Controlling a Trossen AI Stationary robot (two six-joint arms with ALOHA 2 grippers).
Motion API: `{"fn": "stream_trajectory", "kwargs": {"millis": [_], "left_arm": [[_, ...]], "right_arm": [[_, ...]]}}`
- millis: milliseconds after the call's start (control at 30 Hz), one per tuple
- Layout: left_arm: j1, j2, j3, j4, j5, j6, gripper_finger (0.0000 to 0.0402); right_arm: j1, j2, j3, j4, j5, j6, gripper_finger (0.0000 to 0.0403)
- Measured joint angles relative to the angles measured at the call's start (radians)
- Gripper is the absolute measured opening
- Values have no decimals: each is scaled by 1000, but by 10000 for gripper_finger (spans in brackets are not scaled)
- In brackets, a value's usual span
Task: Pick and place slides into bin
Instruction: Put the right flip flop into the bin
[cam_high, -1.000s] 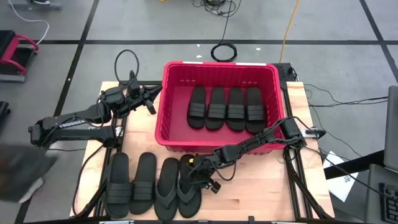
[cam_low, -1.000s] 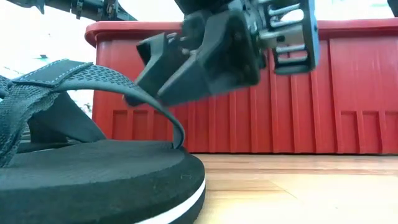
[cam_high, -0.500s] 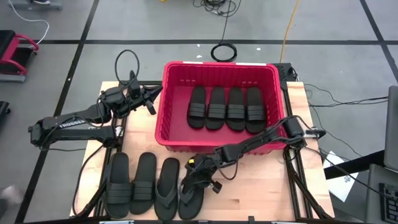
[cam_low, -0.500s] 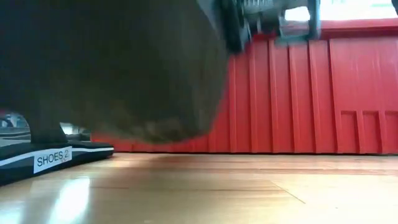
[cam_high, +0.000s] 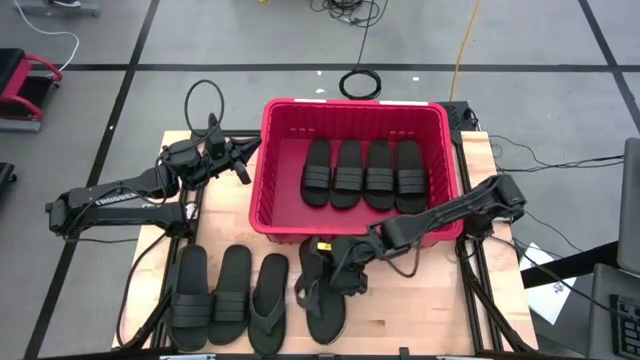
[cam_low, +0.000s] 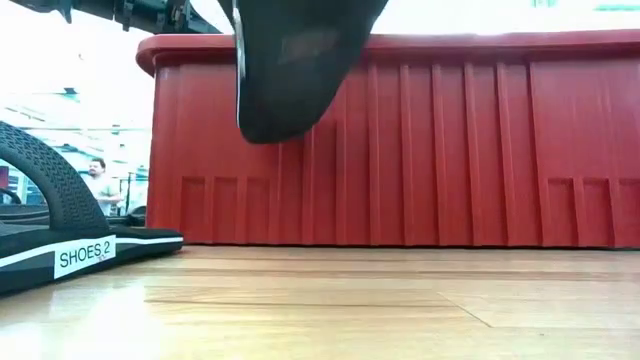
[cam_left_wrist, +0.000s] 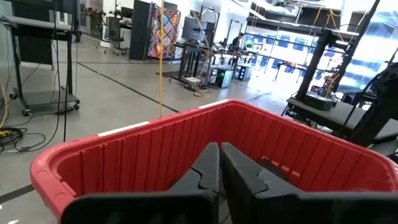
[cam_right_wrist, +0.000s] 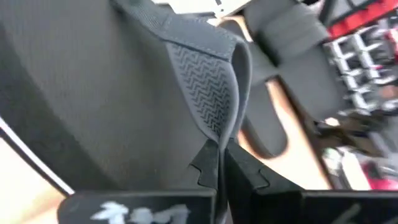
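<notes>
Flip-flop (cam_high: 325, 295) pinched by its thong strap (cam_right_wrist: 214, 93) in the right gripper (cam_high: 350, 268); fingers pressed together on the strap, clear in the right wrist view. The sandal hangs below the gripper, clear of the table (cam_high: 400, 310): in the low view its sole (cam_low: 295, 60) is in the air in front of the red wall.

Bin (cam_high: 355, 108) lies just beyond the right gripper, its near wall close. Four slides (cam_high: 362, 172) already lie abreast inside.

Beside the gripper, on the side toward the left arm, three sandals remain on the table: the second flip-flop (cam_high: 267, 305) nearest, then two wide-strap slides (cam_high: 210, 295).

Progress, judged: four of eight binned, one in transit, three left. Next comes a lift over the rim.

Left gripper (cam_high: 242, 168) waits at the bin's far-left outer side, fingers (cam_left_wrist: 211, 171) closed, holding nothing.
</notes>
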Motion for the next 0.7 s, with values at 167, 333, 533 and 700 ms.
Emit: {"fn": "stream_trajectory", "kwargs": {"millis": [167,333,533,700], "left_arm": [[0,0,0,-9,0,1,18],[0,0,0,-27,0,1,4],[0,0,0,-59,3,-35,12],[0,0,0,-62,27,-39,20]], "right_arm": [[-5,-103,19,-62,117,-40,1],[-16,-197,19,-63,151,-27,1],[-16,-292,93,-31,173,23,0],[-42,-335,202,-37,173,81,0]]}}
